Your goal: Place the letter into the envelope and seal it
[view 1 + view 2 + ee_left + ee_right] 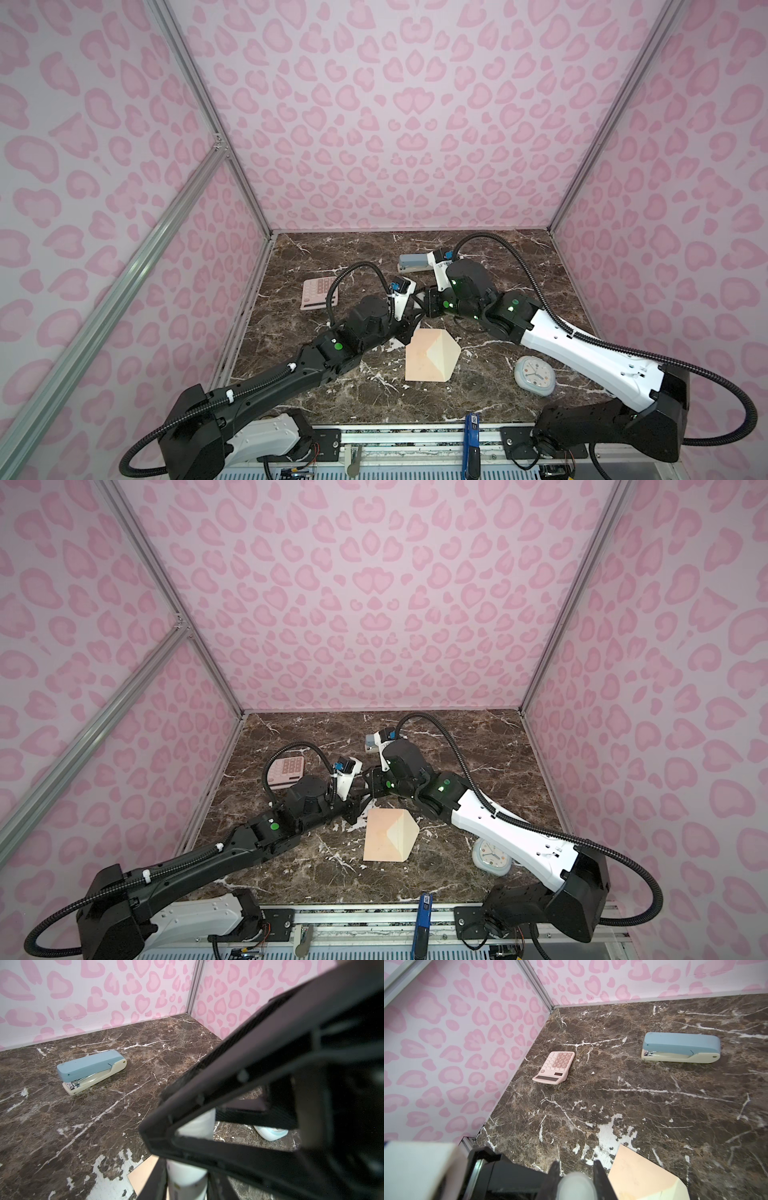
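the envelope [424,359] lies flat on the dark marble table [498,291], in the lower middle of both top views, its paler pointed flap [445,353] folded open toward the right of the frame. just above its far end the two arms meet: the left gripper [412,313] reaches in from the lower left and the right gripper [429,305] from the right, tips nearly touching. in the left wrist view a white tube [187,1177] stands between the left fingers [159,1180], which close on its body, and it runs on up through the black frame of the right gripper. in the right wrist view the rounded pale end of the tube [576,1184] sits between the right fingers [554,1169], which press on it from both sides. so both pairs of fingers grip the same tube, above the table near the envelope's corner [639,1174]. a blue and cream stapler [415,262] lies above the grippers in the frame, toward the back wall, partly hidden by the right wrist. a pink calculator [319,293] lies to the left of the left gripper, partly behind its cable. a pale round-cornered clock [535,375] lies at the lower right of the table, just beside the right arm.
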Robot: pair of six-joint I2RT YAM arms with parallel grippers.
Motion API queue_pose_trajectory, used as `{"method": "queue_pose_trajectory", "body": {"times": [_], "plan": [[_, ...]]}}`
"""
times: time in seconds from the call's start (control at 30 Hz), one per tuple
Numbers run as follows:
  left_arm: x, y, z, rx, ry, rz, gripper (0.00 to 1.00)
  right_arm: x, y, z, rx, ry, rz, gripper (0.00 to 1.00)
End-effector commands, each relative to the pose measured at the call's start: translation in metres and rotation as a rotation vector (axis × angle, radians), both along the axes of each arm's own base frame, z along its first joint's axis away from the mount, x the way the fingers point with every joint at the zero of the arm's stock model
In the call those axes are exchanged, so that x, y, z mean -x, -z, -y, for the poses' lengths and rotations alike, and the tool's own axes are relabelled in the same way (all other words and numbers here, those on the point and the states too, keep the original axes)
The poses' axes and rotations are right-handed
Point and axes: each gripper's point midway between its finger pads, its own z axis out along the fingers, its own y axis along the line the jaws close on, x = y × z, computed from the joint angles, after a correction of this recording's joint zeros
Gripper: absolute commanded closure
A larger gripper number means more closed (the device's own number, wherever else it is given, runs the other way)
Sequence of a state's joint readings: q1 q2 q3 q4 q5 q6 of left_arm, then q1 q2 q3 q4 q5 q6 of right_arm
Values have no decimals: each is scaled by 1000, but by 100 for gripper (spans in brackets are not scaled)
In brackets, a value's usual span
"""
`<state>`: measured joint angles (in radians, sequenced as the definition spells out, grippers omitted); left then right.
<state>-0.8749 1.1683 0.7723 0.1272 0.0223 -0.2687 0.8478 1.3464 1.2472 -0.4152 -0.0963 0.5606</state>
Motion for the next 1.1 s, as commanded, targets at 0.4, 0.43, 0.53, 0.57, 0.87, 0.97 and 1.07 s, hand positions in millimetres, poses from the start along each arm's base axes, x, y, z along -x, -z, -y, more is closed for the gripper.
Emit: {"method": "queue_pose_trajectory", "body": {"times": [0.4,0.43,0.53,0.57,0.87,0.97,1.07], "plan": [[8,34,-9,-103,-2,-77,96,-24,-37,0,-97,19,60,84],[9,35,-8,-103,2,-79,96,-24,-38,0,-99,17,60,85],[10,36,-6,-109,9,-85,96,-27,-42,2,-104,19,59,85],[11,37,-5,-112,12,-87,96,-28,-44,2,-107,18,60,85],[11,38,-4,-123,13,-93,96,-36,-51,-1,-82,15,80,86],[11,38,-4,-121,11,-95,96,-40,-52,-2,-65,15,89,86],[12,35,-6,-112,6,-90,96,-44,-54,0,-49,25,99,86]]}}
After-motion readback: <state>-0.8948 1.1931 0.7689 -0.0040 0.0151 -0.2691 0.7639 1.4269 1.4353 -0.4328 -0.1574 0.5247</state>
